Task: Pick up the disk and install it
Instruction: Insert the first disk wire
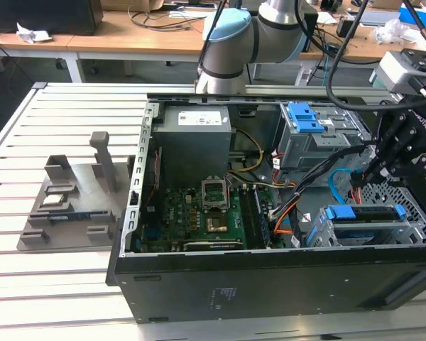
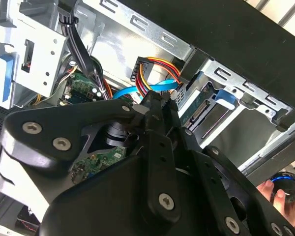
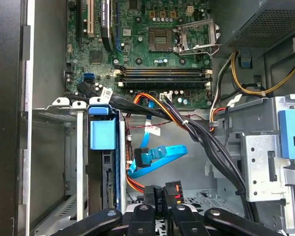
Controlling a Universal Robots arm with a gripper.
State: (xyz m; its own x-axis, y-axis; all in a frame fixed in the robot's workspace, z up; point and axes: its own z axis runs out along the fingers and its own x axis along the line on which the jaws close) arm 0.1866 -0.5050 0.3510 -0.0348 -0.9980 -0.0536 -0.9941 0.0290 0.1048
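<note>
Fingers [image 2: 157, 128] drawn narrow hover near the power connector [image 2: 141, 69]. The disk [image 2: 202, 109] sits in the drive cage [image 2: 246, 88] just beside them. Seating likely needs square, gentle pressure, clear of cables.

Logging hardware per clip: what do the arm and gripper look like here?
The arm is silver-grey tubing with pale blue joint caps. The gripper is matte black, built of bar linkages joined by silver screws, as both wrist views show, with white lettering on its body. Black cables loop along it.
</note>
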